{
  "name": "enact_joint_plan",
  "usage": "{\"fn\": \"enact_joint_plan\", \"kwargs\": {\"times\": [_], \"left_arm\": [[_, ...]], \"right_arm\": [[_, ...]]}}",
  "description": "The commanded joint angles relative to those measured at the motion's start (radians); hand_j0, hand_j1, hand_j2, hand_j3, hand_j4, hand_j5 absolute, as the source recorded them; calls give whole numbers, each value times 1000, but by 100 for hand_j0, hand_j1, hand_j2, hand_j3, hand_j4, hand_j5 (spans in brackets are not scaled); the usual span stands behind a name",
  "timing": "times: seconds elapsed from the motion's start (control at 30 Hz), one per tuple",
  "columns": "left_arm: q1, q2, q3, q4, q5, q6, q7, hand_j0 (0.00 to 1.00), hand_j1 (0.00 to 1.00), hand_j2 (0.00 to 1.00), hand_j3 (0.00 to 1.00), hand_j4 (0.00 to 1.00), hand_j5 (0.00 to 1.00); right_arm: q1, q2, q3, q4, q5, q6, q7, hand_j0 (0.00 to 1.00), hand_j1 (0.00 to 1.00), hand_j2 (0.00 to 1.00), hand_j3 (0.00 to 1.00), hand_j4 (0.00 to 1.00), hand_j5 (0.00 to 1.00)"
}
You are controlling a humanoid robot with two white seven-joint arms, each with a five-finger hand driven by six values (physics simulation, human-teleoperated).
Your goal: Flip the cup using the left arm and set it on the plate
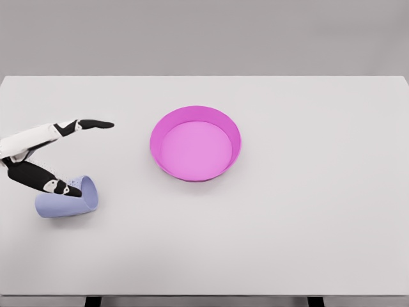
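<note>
Nearest to me, at the lower left of the white tabletop (307, 230), a pale lavender cup (64, 202) lies on its side, its open mouth turned toward the right and slightly away, its closed base pointing left. It rests on the tabletop, not on the plate.

The left hand (45, 160) reaches in from the left edge just above the cup. One dark finger with a white knuckle (54, 185) comes down across the top of the cup and meets its rim, touching it there. Another finger (92, 124) stretches out straight to the right, well above the cup and touching nothing. The fingers are spread apart rather than curled round the cup, so the hand is loosely open, in contact with the cup's rim but not closed on it.

Further back, near the middle of the tabletop, sits a round magenta plate (227, 131) with a raised rim and a lighter pink floor. It stands well apart from the cup and the hand, off to their right.

Beyond the tabletop's far edge there is a plain grey wall (204, 35).
</note>
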Motion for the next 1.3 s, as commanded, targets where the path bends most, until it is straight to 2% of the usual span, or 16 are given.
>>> {"fn": "enact_joint_plan", "kwargs": {"times": [0.0, 0.1, 0.33, 0.43, 0.57, 0.67, 1.03, 1.1, 1.17, 1.27], "left_arm": [[2, 17, 1, 0, 19, 2, -7, 100, 100, 100, 100, 100, 100], [28, 24, 1, 0, -15, 2, -24, 100, 100, 100, 100, 100, 100], [106, 26, 10, 0, -12, 2, -19, 100, 100, 100, 100, 100, 100], [115, 26, 10, 0, -13, 16, -13, 100, 100, 100, 100, 100, 100], [123, 21, 12, 0, -27, 199, -11, 100, 100, 100, 100, 100, 100], [137, 17, 13, 0, -39, 253, 10, 100, 100, 100, 100, 100, 100], [135, 24, 21, 1, -46, 254, 10, 100, 100, 100, 100, 100, 100], [147, 20, 65, 0, -138, 250, 9, 100, 100, 100, 100, 100, 100], [173, 18, 96, 0, -153, 251, 9, 100, 100, 100, 100, 100, 100], [179, 17, 100, 0, -153, 250, 9, 100, 100, 100, 100, 100, 100]], "right_arm": [[0, 0, 0, 0, 0, 0, 0, 100, 100, 100, 100, 100, 100], [0, 0, 0, 0, 0, 0, 0, 100, 100, 100, 100, 100, 100], [0, 0, 0, 0, 1, 0, 0, 100, 100, 100, 100, 100, 100], [0, 0, 0, 0, 1, 0, 0, 100, 100, 100, 100, 100, 100], [0, 0, 0, 0, 0, 0, 0, 100, 100, 100, 100, 100, 100], [0, 0, 0, 0, 0, 0, 0, 100, 100, 100, 100, 100, 100], [0, 0, 0, 0, 1, 0, 0, 100, 100, 100, 100, 100, 100], [0, 0, 0, 0, 1, 0, 0, 100, 100, 100, 100, 100, 100], [0, 0, 0, 0, 1, 0, 0, 100, 100, 100, 100, 100, 100], [0, 0, 0, 0, 1, 0, 0, 100, 100, 100, 100, 100, 100]]}}
